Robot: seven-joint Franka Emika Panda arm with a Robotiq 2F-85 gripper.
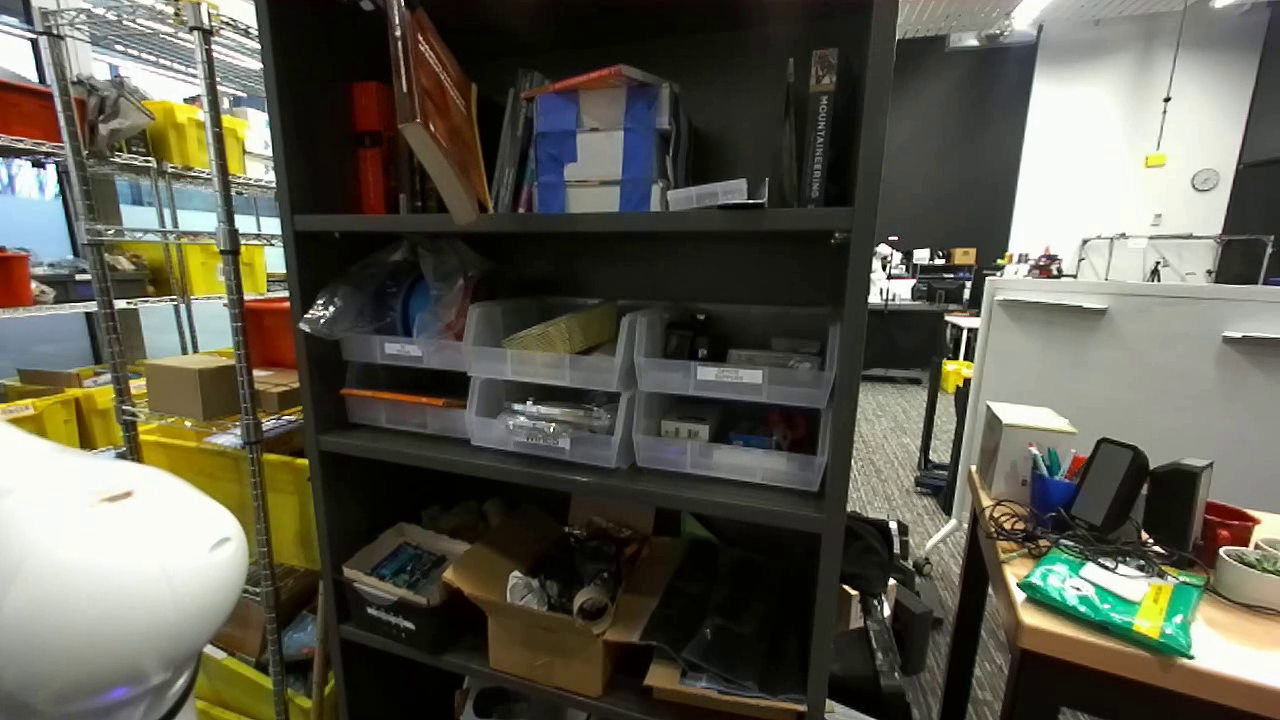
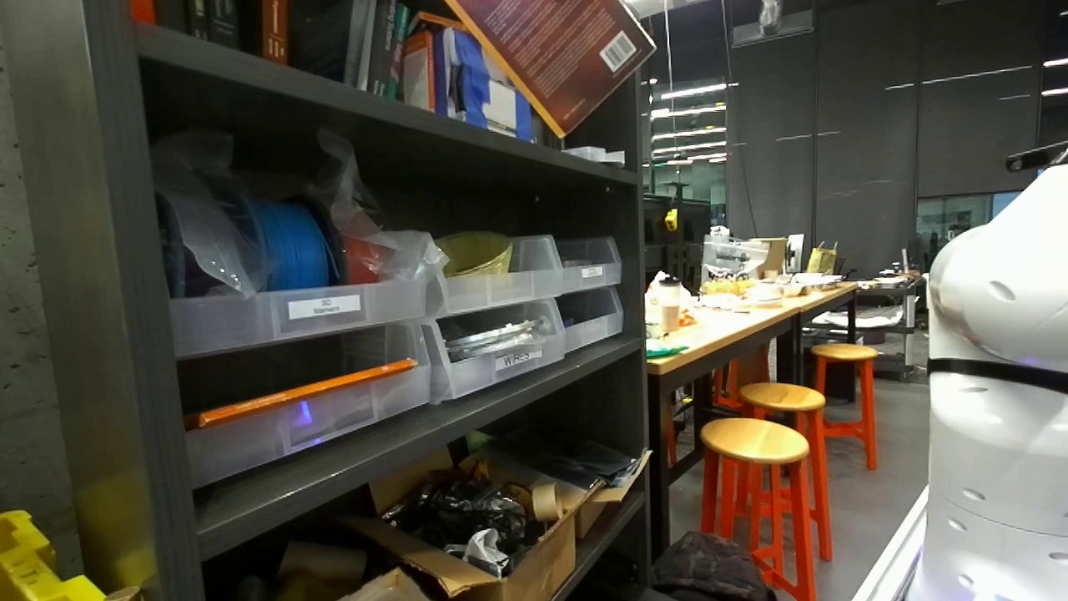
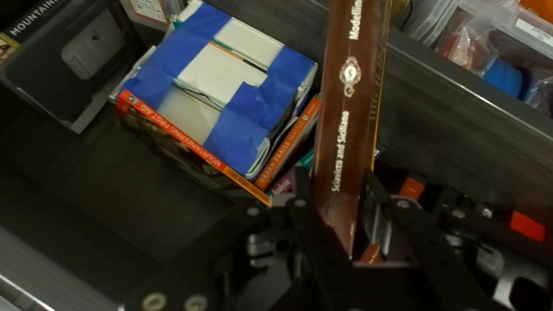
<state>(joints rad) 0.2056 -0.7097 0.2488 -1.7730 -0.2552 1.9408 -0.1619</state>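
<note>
A thick brown book [image 3: 345, 95] with white lettering on its spine lies between the two black fingers of my gripper [image 3: 336, 177] in the wrist view. The fingers press on both its sides near one end. In both exterior views the book [image 1: 440, 115] is tilted and sticks out past the front edge of the upper shelf [image 2: 375, 100]; its back cover [image 2: 555, 54] shows a barcode. I cannot tell whether its lowest corner touches the shelf. The gripper is out of sight in the exterior views. Books bound with blue tape [image 3: 255, 125] stand beside it.
An orange-spined book [image 3: 287, 149] leans by the taped stack. A mountaineering book [image 1: 822, 130] stands at the shelf's end. Clear bins [image 1: 555, 350] and a bagged blue spool [image 2: 292, 246] sit on the shelf below. The dark bookcase side panel [image 1: 870, 300] bounds the shelves.
</note>
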